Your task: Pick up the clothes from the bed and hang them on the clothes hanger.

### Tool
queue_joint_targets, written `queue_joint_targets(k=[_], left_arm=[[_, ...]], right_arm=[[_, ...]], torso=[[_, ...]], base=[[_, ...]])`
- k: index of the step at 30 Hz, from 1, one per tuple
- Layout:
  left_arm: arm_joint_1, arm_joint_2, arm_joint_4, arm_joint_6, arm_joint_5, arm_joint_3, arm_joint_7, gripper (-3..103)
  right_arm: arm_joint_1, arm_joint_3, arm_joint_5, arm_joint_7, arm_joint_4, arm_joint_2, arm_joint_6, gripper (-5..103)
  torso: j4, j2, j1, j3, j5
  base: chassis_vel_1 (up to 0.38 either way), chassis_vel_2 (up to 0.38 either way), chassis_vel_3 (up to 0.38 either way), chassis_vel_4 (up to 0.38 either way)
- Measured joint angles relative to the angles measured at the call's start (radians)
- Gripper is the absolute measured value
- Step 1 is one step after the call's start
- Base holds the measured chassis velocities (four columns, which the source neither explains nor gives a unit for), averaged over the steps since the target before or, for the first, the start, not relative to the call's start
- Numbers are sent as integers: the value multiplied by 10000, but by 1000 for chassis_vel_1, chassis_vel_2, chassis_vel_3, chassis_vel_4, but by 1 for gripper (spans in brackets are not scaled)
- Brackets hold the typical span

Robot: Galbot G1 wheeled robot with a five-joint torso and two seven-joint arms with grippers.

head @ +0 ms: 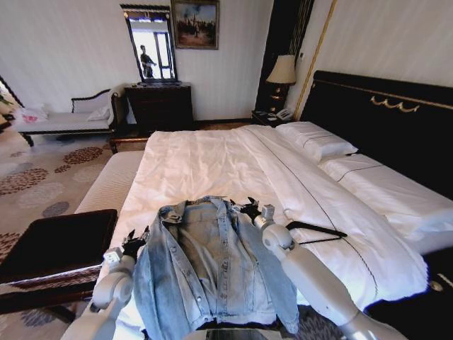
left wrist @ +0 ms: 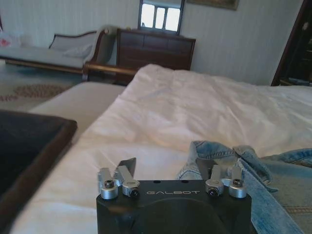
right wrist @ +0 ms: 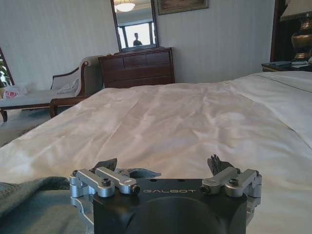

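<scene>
I am at the picking-up step, as I judge it; my left gripper (head: 133,243) sits low at one shoulder of the light-blue washed denim jacket (head: 212,265), and my right gripper (head: 251,210) at the other shoulder, beside the collar; both have their fingers spread wide, nothing pinched between them; in the left wrist view the denim collar (left wrist: 222,156) lies just beyond my left fingertips (left wrist: 127,168), and in the right wrist view a fold of the cloth (right wrist: 34,195) lies beside my right gripper's fingers (right wrist: 106,168), though I cannot tell whether either pair touches it.

The jacket lies spread, front up, on the foot end of the wide white-sheeted bed (head: 212,163), its hem hanging over the near edge toward me; the thin black triangular coat hanger (head: 316,231) lies flat on the sheet just to the right of my right arm, near the jacket but apart from it.

The next move, I think, calls for drawing both open grippers back from the jacket; the sheet beyond is bare and gives open room ahead; on my left a dark brown bench (head: 53,244) stands close by the bed's side and would crowd a wide left swing; the black headboard (head: 382,120) is well away.
</scene>
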Motion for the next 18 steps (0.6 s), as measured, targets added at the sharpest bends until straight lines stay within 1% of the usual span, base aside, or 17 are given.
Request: queue_joint_targets(k=[1, 2, 3, 4, 5, 6, 8, 9, 10, 11, 14, 18], left_arm=[[177, -35, -146, -32, 61, -108, 53, 78], [463, -87, -360, -89, 154, -252, 146, 78], [915, -170, -670, -184, 336, -455, 319, 83], [915, -170, -670, -184, 336, -455, 319, 83], [1530, -284, -1021, -343, 710, -712, 540, 93], [2103, -401, -1272, -582, 1118, -901, 739, 97], [2809, -559, -1514, -975, 1597, -1080, 1018, 99], [3248, -701, -1664, -1259, 1874, -1187, 1169, 100], [3248, -701, -1664, -1259, 1874, -1187, 1169, 100], [3543, -849, -1766, -1463, 2010, -1253, 1268, 100], [4079, -1216, -1882, -1870, 2127, -1369, 1405, 100], [4301, -1404, -1936, -2074, 2163, -1397, 1441, 100]], right_arm=[[-31, 24, 0, 3, 32, -47, 0, 100], [-72, 58, -1, 7, 75, -104, 2, 100], [-127, 112, -8, 14, 133, -220, 8, 100], [-127, 112, -8, 14, 133, -220, 8, 100], [-197, 176, -57, 18, 228, -381, 27, 100], [-250, 217, -156, 19, 287, -507, 46, 100], [-335, 266, -415, 18, 368, -665, 82, 100], [-436, 304, -692, 10, 421, -785, 125, 100], [-436, 304, -692, 10, 421, -785, 125, 100], [-540, 350, -929, 0, 463, -865, 168, 100], [-805, 479, -1219, -23, 591, -1030, 244, 100], [-941, 555, -1362, -26, 650, -1177, 258, 100]], torso=[[0, 0, 0, 0, 1], [0, 0, 0, -1, 1], [1, 0, 0, -1, 0], [1, 0, 0, -1, 0], [2, 0, 0, -1, 0], [1, 0, -1, -1, 1], [3, 0, -2, -1, 1], [4, 0, -1, 0, 1], [4, 0, -1, 0, 1], [3, 1, -2, -1, 2], [1, 0, -2, -1, 1], [-1, 0, -2, 0, 1]], base=[[0, 0, 0, 0], [0, 0, 0, 0], [0, 0, 0, 0], [0, 0, 0, 0], [0, 0, 0, 0], [0, 0, 0, 0], [0, 0, 0, 0], [0, 0, 0, 0], [0, 0, 0, 0], [0, 0, 0, 0], [0, 0, 0, 0], [0, 0, 0, 0]])
